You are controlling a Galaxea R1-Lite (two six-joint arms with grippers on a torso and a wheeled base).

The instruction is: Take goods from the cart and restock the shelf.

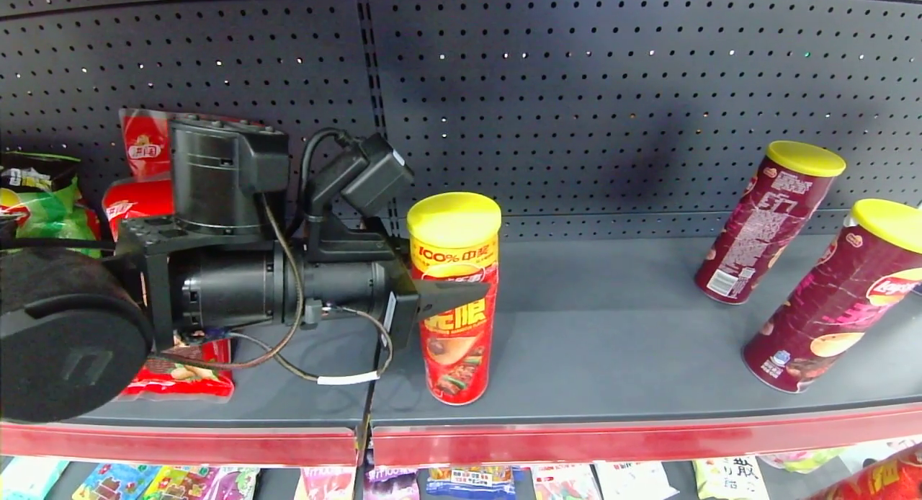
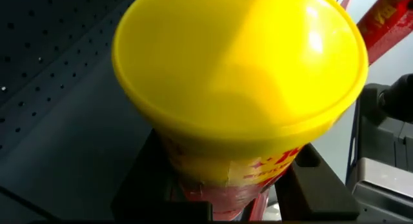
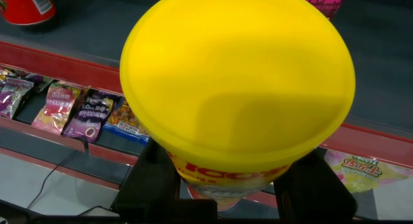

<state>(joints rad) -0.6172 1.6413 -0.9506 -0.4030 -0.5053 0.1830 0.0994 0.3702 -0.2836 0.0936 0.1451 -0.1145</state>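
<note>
Left gripper (image 1: 450,298): jaws narrowed onto the red can (image 1: 457,363) at about mid-height, 1 finger across its front, the other behind it. The can has a yellow lid, is upright, has its base apparently on the shelf (image 1: 612,327), and stands near the red front lip (image 1: 612,435). Right gripper (image 3: 235,198): clamped on a second can (image 3: 239,88) with the same yellow lid, held in front of the shelf above the lower-tier packets (image 3: 84,111). Step in hand, by your best judgement: setting down the red can. Confirm its base sits flat before you part the jaws, open only enough to free both sides, then draw the arm back toward its own side so no finger drags the can over. Edges: the lip is close in front, so a forward nudge could tip the can off. Left of the arm, snack bags (image 1: 176,374) crowd the board. To the right, open shelf runs to 2 maroon cans (image 1: 767,222), well apart; that gap suits the second can. The pegboard back (image 1: 576,89) leaves depth behind.
</note>
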